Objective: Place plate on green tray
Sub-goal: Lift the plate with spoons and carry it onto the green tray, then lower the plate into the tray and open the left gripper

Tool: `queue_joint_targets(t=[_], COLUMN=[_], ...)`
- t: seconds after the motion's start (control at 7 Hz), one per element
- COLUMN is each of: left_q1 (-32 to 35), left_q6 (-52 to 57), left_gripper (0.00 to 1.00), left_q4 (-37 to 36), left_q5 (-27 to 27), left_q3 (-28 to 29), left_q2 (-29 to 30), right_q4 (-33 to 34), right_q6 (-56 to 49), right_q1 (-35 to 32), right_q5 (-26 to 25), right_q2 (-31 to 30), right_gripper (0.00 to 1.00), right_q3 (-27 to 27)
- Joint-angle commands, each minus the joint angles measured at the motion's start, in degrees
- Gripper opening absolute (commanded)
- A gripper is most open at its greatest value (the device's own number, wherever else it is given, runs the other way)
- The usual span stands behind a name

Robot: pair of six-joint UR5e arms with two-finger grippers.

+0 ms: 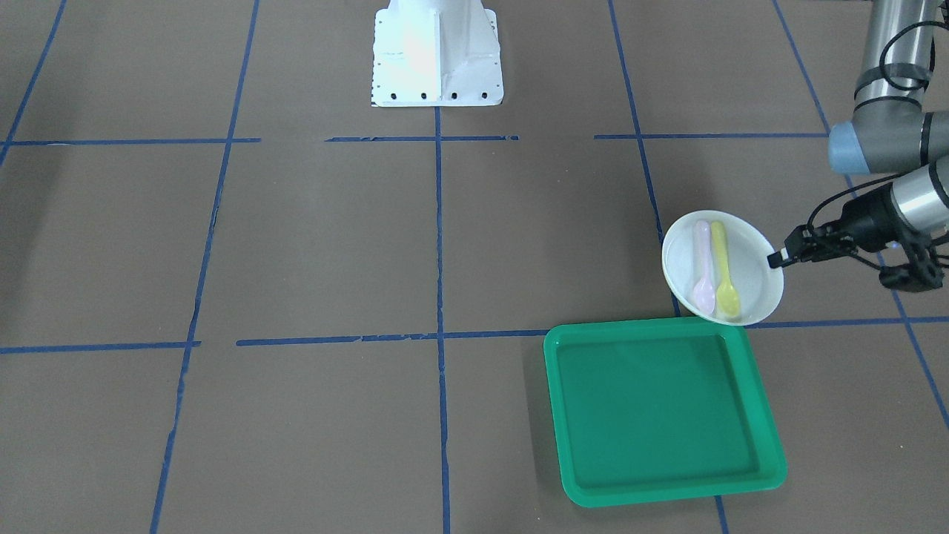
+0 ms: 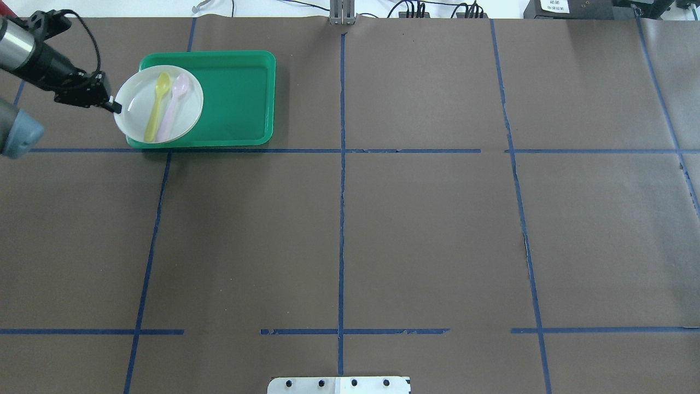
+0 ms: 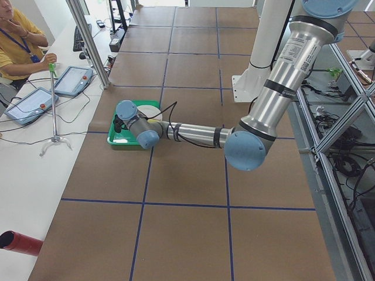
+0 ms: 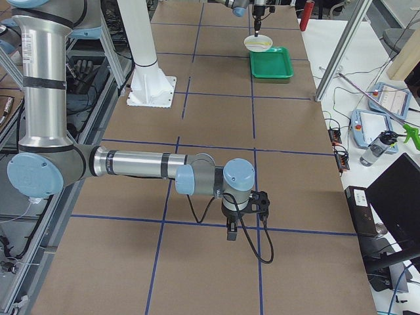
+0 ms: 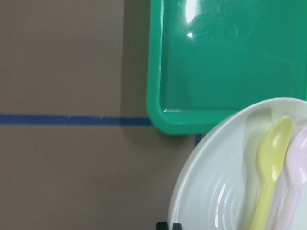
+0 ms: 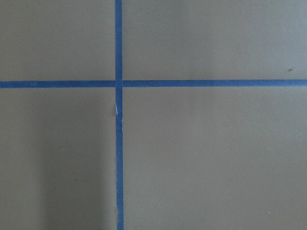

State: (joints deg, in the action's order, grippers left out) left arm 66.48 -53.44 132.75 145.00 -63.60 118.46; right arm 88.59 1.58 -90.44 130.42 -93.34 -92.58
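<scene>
two spoons, a yellow spoon [image 1: 725, 278] and a pink spoon [image 1: 702, 272], lay side by side in the plate [image 1: 749, 271]. the left gripper [image 1: 775, 258] had its jaws closed on the plate's rim and held it tilted in the air, over the tray's corner nearest the robot's base on the arm's side. the tray [image 1: 660, 411] sat flat on the brown table [image 1: 334, 245], its floor bare. the right gripper [image 4: 231, 231] hung low over the table, well apart from the tray; i cannot tell how its jaws stood.
</scene>
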Motion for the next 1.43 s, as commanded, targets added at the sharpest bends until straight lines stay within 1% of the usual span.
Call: queue_joint_targets(t=[0.0,0.14,0.43,0.57,0.71,0.86,1.0,1.29], left_q1=[-1.61,-2.66,-5.21,-5.22,-5.13,-4.78,-3.13,0.48], left_q6=[-0.95,-1.48,-5.52,-5.53,-5.97,-6.67,-6.41,-4.67], left_gripper=[0.0,0.0,0.0,0.23,0.99,1.0,1.0,1.0], left_q4=[-1.08,-4.31,-4.26,-4.08,-3.99,-3.99,-4.51,-5.74], left_q5=[-2.97,-2.97,-2.97,-2.97,-2.97,-2.97,-2.97,-2.44], left_q3=[13.45,14.46,14.73,14.64,14.3,13.34,9.06,-4.71], left_q2=[9.92,11.52,12.67,12.59,12.5,12.24,10.32,-1.06], right_q4=[0.0,0.0,0.09,0.0,0.0,0.09,0.0,0.0], right_q6=[0.0,0.0,0.0,0.0,0.0,0.0,0.0,0.0], right_q1=[0.0,0.0,0.0,0.0,0.0,0.0,0.0,0.0], right_q5=[-0.08,0.01,0.01,0.01,0.01,-0.08,-0.08,-0.08], right_q2=[0.0,-0.09,0.0,0.0,0.0,0.0,0.0,0.0], right_gripper=[1.0,1.0,1.0,1.0,1.0,1.0,1.0,1.0], right_q3=[0.03,0.03,0.03,0.03,0.03,0.03,0.03,0.03])
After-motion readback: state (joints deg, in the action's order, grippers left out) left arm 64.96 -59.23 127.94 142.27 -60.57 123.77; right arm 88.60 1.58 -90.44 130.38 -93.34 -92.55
